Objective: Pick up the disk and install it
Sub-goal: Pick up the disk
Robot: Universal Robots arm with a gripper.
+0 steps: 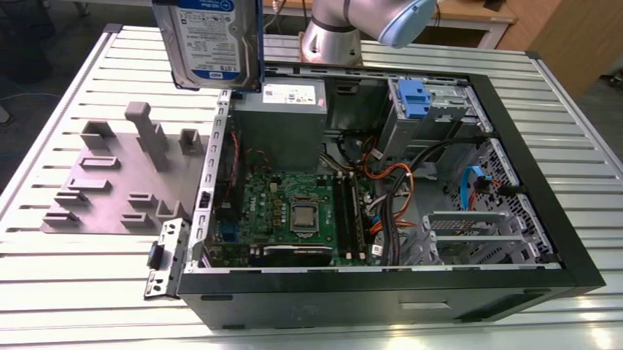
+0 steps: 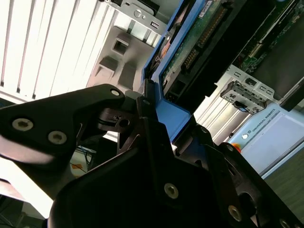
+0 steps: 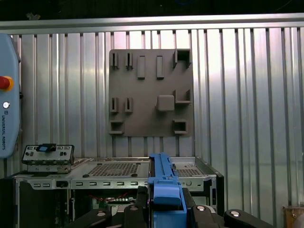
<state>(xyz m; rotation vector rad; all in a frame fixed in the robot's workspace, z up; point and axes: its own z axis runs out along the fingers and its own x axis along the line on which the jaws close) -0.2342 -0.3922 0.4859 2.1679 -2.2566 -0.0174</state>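
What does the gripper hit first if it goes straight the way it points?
It points down, so the disk held in the gripper leads. Likely first contact is the computer case's rear wall, or the power-supply box just inside; depth is unclear.

On the table (image 1: 78,292), fixture plate (image 1: 117,186) at the exterior view's left of computer case (image 1: 389,295), disk (image 1: 212,40) above them.

exterior view: off-arm, raised, looking obliquely down on the slatted desk (image 1: 58,292) and into the open computer case (image 1: 322,299); mid range.
first wrist view: well above, facing squarely onto the desk, past the edge of the disk (image 3: 164,190) clamped in the tool (image 3: 164,211).
second wrist view: very close on the tool, tilted.
shared by all three: grey fixture plate (image 1: 107,197), case, disk.
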